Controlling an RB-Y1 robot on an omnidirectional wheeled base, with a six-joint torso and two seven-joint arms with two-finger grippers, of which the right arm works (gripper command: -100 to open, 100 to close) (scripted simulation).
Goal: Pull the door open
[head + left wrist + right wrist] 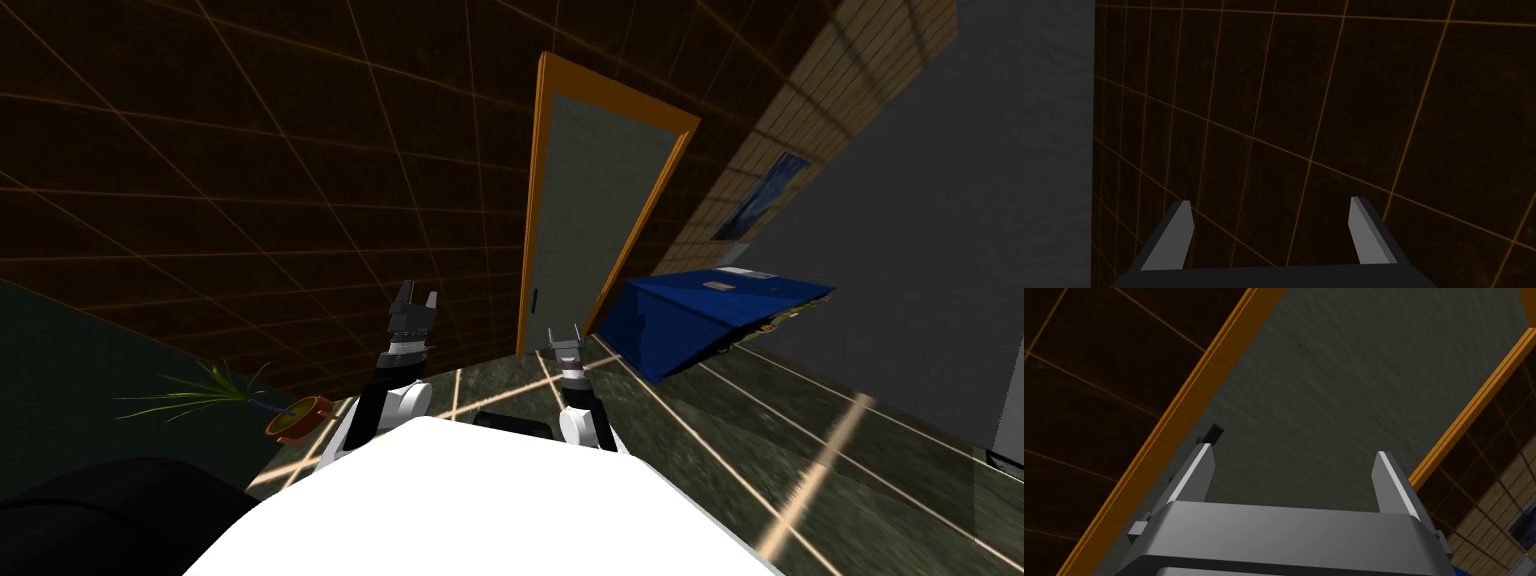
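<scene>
**Clearance at the door: 1 open lane, 3 obstructions**

- Lane: bare floor (560, 375) runs from the right gripper (565, 335) to the door (585, 210). In the right wrist view the gripper's (1296, 453) 2 fingers stand apart, facing flat door panel (1344, 388).
- Handle (1214, 433): small and dark, it juts from the door just beside the orange frame (1174, 413), leaving little room on that side.
- Blue cabinet (700, 310): stands near the frame's right post and narrows that flank.
- Potted plant (295, 415): on the floor to the left, well apart from the door.
- Tiled wall (1324, 100): faces the left gripper (1272, 202), whose fingers are spread, and closes off that side.
</scene>
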